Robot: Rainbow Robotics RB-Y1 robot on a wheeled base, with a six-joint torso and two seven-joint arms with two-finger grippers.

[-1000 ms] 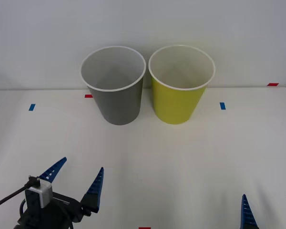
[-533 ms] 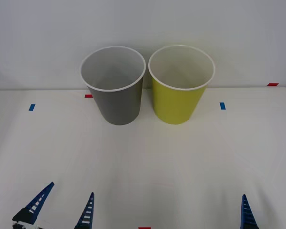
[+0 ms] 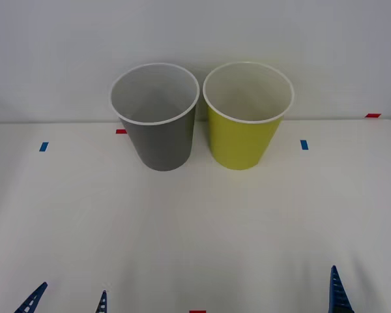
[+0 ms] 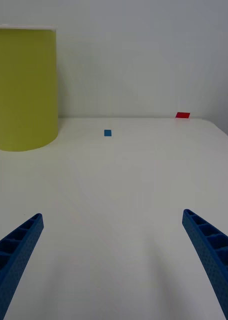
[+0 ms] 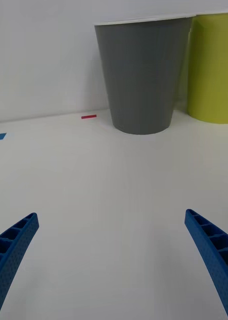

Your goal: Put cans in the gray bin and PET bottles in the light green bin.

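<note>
Standing well beyond both spread tools (image 3: 66, 301) (image 3: 368, 290), gray bin (image 3: 159, 140), light green bin (image 3: 242, 140).

left gripper (image 3: 66, 301): two blue fingers (image 5: 14, 245), tapering to narrow tips
right gripper (image 3: 367, 291): same blue, same tapered shape
finger (image 4: 209, 250) faces: ribbed, with open cells along the outer edge
finger sides: finely dotted texture

Left hand (image 3: 66, 303) and right hand (image 3: 368, 291) hover spread.
</note>
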